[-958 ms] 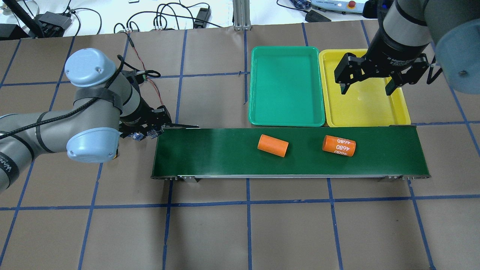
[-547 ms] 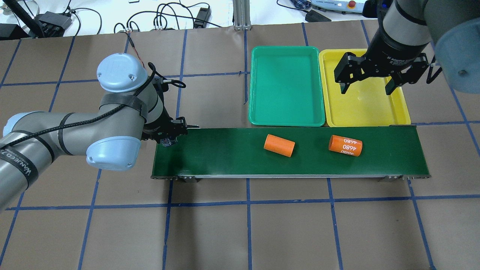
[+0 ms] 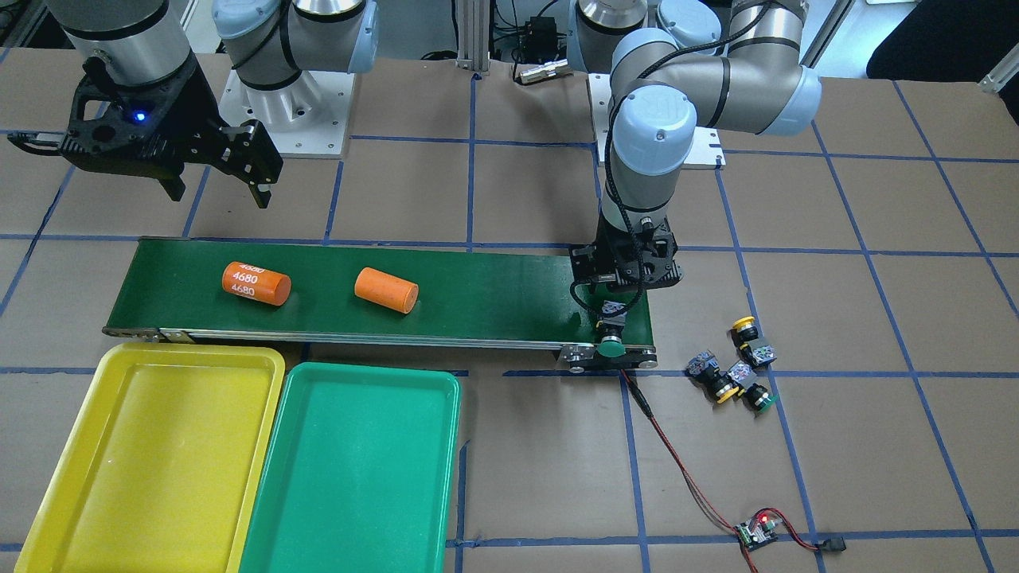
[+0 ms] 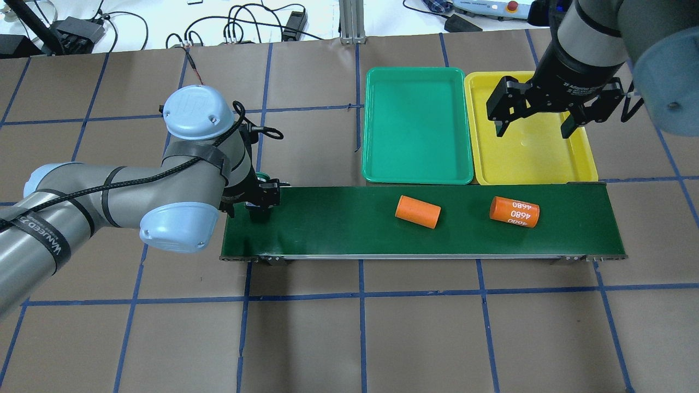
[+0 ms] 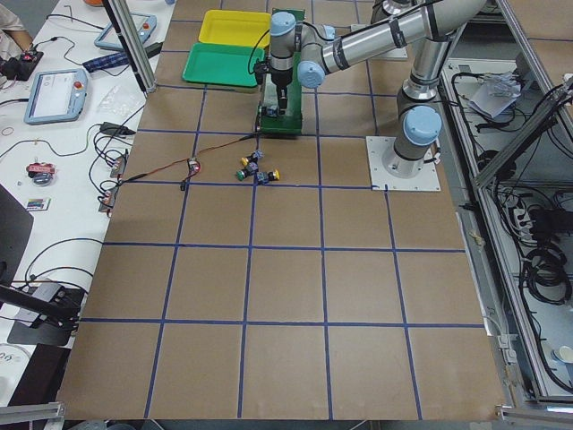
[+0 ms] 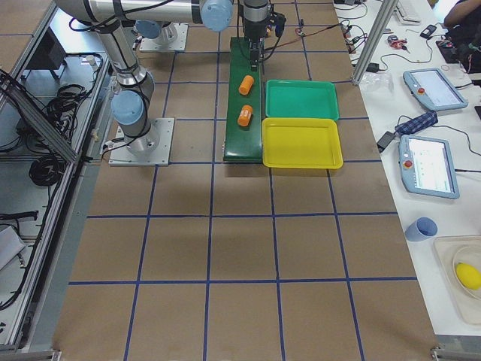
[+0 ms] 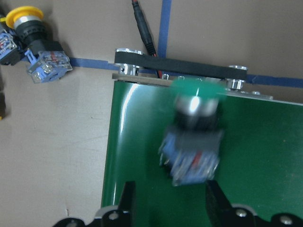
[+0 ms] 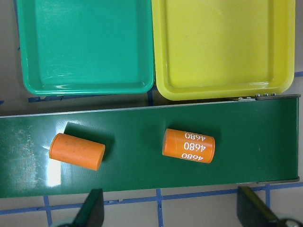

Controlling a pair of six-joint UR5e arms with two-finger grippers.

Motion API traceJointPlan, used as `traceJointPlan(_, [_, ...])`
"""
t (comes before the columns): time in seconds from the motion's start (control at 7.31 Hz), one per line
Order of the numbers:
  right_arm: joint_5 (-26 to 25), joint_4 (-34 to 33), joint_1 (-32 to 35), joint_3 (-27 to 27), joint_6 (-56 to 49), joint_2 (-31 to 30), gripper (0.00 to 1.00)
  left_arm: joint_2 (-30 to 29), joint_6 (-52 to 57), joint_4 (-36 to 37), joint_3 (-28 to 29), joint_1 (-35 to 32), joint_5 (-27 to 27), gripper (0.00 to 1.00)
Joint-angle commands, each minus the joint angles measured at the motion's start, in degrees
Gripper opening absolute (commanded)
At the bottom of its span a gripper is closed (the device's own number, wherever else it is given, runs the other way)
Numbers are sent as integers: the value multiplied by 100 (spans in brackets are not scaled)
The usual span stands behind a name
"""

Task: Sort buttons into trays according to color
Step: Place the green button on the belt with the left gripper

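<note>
Left gripper (image 7: 169, 187) hangs over the end of the conveyor belt (image 4: 338, 218) farthest from the trays, jaws spread and nothing pinched between them. Just past my fingertips a green button (image 7: 191, 137) is falling onto the belt, its cap right at the belt's edge on the operators' side. It looks smeared in my wrist camera, while the belt's frame beside it is sharp. Off that end of the belt, on the brown table, three more sit bunched together: a yellow button (image 3: 752, 338), a second yellow button (image 3: 712, 378) and a second green button (image 3: 755, 391). Over to my right gripper (image 4: 533, 131): jaws wide apart, holding nothing, hovering high above the belt. The green tray (image 4: 418, 176) lies just beside the yellow tray, and both run along the belt's far side from my base. On the belt, a plain orange cylinder (image 4: 418, 212) lies level with the green tray, and the orange cylinder printed 4680 (image 4: 514, 212) lies level with the yellow tray.
</note>
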Motion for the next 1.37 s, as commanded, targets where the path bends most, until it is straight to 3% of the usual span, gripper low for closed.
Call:
traceJointPlan(0.0, [-4,-6,0,0,1,68,100,172,52,14,63,-36,-4,100])
traceJointPlan(0.27, [-47,3,0,0,10,112,100,322,584,-248,317,312,4,100])
traceJointPlan(0.41, [4,12,0,0,1,104,100,393,945,-424,440,802,-22,100])
traceJointPlan(0.68, [-4,21,9,0,-8,103,100,446,1406,-487,241,1071,-74,100])
traceJointPlan(0.96, [-39,12,9,0,10,103,100,358,1789,-382,423,1246,-92,100])
traceJointPlan(1.23, [-56,21,9,0,62,103,100,420,2781,-408,362,1919,-83,100])
